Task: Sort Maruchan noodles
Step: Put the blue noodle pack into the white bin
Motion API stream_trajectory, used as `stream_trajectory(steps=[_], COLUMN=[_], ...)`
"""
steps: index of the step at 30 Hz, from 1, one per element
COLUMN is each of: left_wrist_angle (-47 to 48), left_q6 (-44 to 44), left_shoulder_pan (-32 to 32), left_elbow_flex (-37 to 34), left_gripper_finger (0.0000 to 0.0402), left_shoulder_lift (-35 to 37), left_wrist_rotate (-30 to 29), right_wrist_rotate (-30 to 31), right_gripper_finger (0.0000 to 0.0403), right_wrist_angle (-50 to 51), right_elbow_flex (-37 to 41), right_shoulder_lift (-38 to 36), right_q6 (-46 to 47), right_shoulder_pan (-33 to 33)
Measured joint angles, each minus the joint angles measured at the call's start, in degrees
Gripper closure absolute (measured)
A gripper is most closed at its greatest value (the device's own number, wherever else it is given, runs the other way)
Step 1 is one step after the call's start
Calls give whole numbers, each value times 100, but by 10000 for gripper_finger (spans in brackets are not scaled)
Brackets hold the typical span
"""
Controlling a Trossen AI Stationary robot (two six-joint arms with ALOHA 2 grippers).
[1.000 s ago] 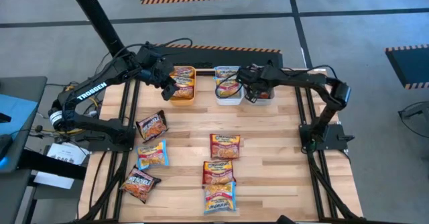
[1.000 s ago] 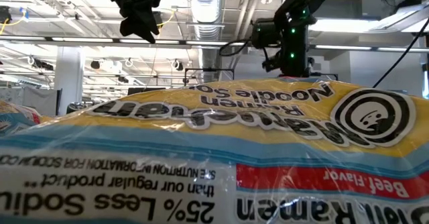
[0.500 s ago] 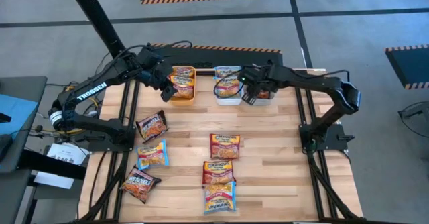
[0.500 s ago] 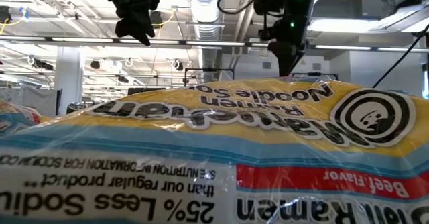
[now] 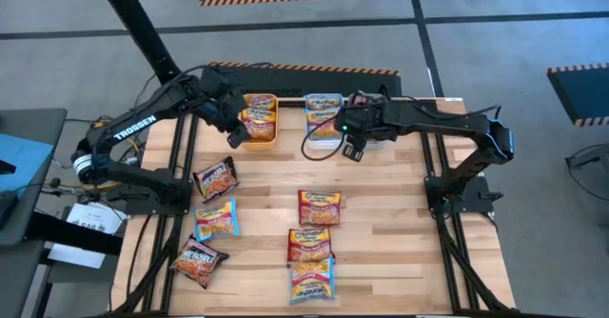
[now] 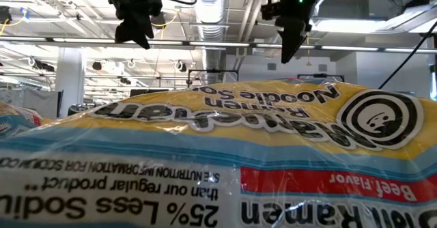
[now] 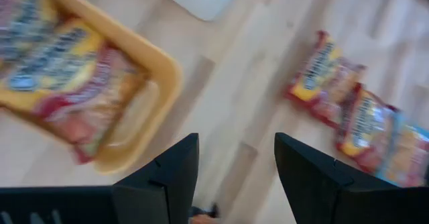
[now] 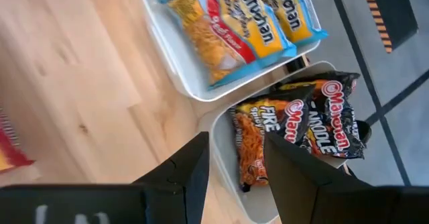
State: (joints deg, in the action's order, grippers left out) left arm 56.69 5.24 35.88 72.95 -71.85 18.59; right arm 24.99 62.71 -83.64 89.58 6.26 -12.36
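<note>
Both grippers hang open and empty above the far part of the table. My left gripper (image 5: 231, 128) (image 7: 236, 163) is beside the near-left corner of the orange bin (image 5: 259, 135), which holds orange-yellow packets (image 7: 67, 76). My right gripper (image 5: 350, 147) (image 8: 238, 160) hovers at the near edges of the white bin (image 8: 174, 76) and the grey bin (image 8: 224, 163). Light blue and yellow packets (image 8: 234, 29) lie in the white bin, dark maroon ones (image 8: 301, 123) in the grey one. Several packets lie flat on the table: maroon (image 5: 215, 177), blue-pink (image 5: 217, 219), orange-yellow (image 5: 320, 207).
More packets lie near the front edge (image 5: 198, 261) (image 5: 310, 245) (image 5: 312, 280); one of them (image 6: 218, 153) fills the low view right before the camera. Bare wood (image 5: 409, 223) lies on the table's right half. Both grippers (image 6: 133, 26) (image 6: 290, 37) show high above the table.
My right gripper has moved from above the grey bin toward the table's left and near edge, rising as it went, and now stands past the bins' near rims. My left gripper has drifted slightly toward the table's near edge, away from the orange bin. No packet has moved.
</note>
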Motion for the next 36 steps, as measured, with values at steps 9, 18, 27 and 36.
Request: stream_trajectory(steps=[9, 18, 27, 36], left_wrist_angle=[926, 1595, 1758, 1800], left_q6=[161, 614, 1282, 2265], left_shoulder_pan=[-412, -1456, -2579, -3962], left_elbow_flex=[2, 2, 2, 2], left_gripper_finger=[220, 220, 220, 220], left_shoulder_lift=[9, 9, 9, 9], left_wrist_rotate=[462, 466, 466, -130], right_wrist_rotate=[-2, -5, -7, -11], right_gripper_finger=[236, 236, 236, 236], right_wrist_angle=[241, 420, 636, 632], right_elbow_flex=[-510, -620, -620, -620], right_shoulder_lift=[0, 0, 0, 2], right_q6=[141, 142, 382, 396], right_shoulder_pan=[483, 716, 708, 713])
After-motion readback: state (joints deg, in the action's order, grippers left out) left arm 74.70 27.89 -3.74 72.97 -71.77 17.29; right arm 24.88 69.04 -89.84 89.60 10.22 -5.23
